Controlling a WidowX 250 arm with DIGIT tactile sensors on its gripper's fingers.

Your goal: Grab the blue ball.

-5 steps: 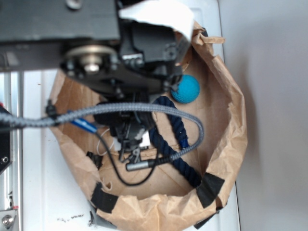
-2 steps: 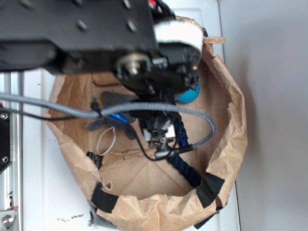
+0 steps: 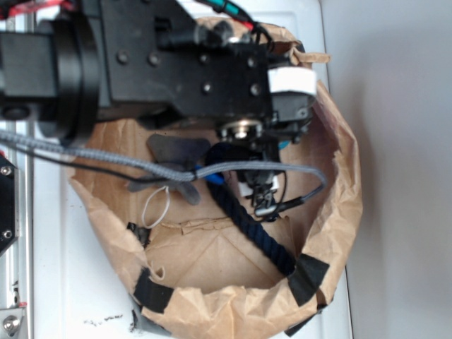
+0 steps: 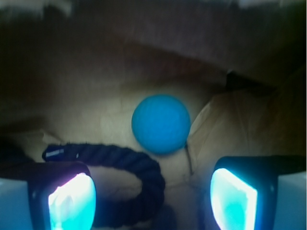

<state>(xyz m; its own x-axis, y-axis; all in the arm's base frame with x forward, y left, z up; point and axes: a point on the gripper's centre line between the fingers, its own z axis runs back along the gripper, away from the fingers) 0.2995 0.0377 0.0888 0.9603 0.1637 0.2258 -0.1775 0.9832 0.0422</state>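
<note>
In the exterior view, the black robot arm (image 3: 169, 63) is reaching across the top of a crumpled brown paper bag (image 3: 339, 212) that is sitting on a white surface (image 3: 56, 282). The arm's body is covering most of the bag's upper part, so the blue ball (image 3: 284, 143) is showing only as a thin teal sliver just under the arm's wrist, near the bag's right wall. A dark navy rope (image 3: 251, 229) is lying on the bag floor, running diagonally down toward the lower right, and a grey plush toy (image 3: 173, 152) is lying to its left, partly under the arm. A grey braided cable (image 3: 99, 159) is hanging across the bag opening. From this view I cannot tell how the fingers are standing. In the wrist view, the gripper (image 4: 153, 196) is standing wide apart, its two fingertips (image 4: 72, 201) glowing pale cyan at the bottom corners with nothing between them. The ball is sitting on the brown paper floor beyond the fingers, about centred between them and clear of both. The rope is curling in a loop just below and to the left of the ball, close to the left finger.
</note>
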